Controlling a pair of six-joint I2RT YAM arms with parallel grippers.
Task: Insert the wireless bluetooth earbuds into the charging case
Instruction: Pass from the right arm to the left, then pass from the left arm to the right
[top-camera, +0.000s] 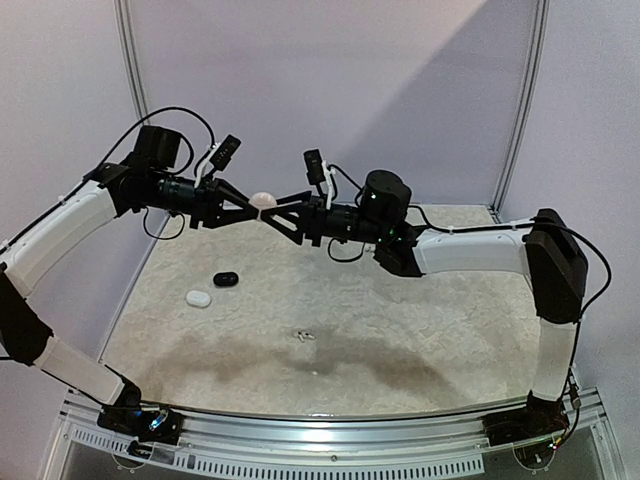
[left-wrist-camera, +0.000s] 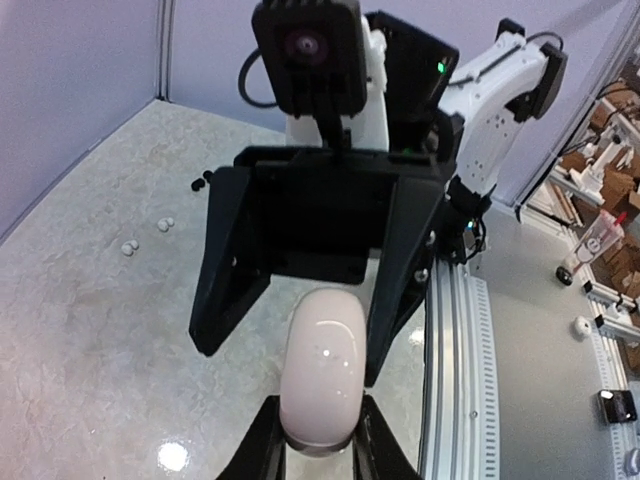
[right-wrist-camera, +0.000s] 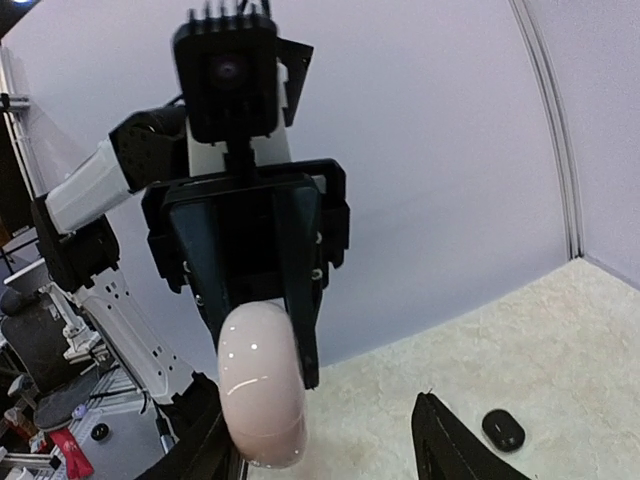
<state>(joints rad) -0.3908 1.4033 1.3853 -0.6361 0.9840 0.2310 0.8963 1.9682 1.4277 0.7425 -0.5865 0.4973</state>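
Note:
A pale pink, pebble-like charging case (top-camera: 263, 199) hangs closed in mid-air above the table's back part. My left gripper (top-camera: 256, 204) is shut on it; in the left wrist view the case (left-wrist-camera: 322, 365) sits between the fingers (left-wrist-camera: 258, 445). My right gripper (top-camera: 275, 207) faces it, open, jaws spread round the case's far end. In the right wrist view the case (right-wrist-camera: 262, 385) lies against one finger (right-wrist-camera: 205, 450), well apart from the other. Tiny white earbuds (left-wrist-camera: 128, 246) and black earbuds (left-wrist-camera: 200, 182) lie on the table; the white ones also show from above (top-camera: 301, 336).
A black case (top-camera: 226, 278) and a white case (top-camera: 197, 297) lie on the table's left part; the black case also shows in the right wrist view (right-wrist-camera: 503, 429). Grey walls close the back and left. A metal rail (top-camera: 330, 425) runs along the near edge.

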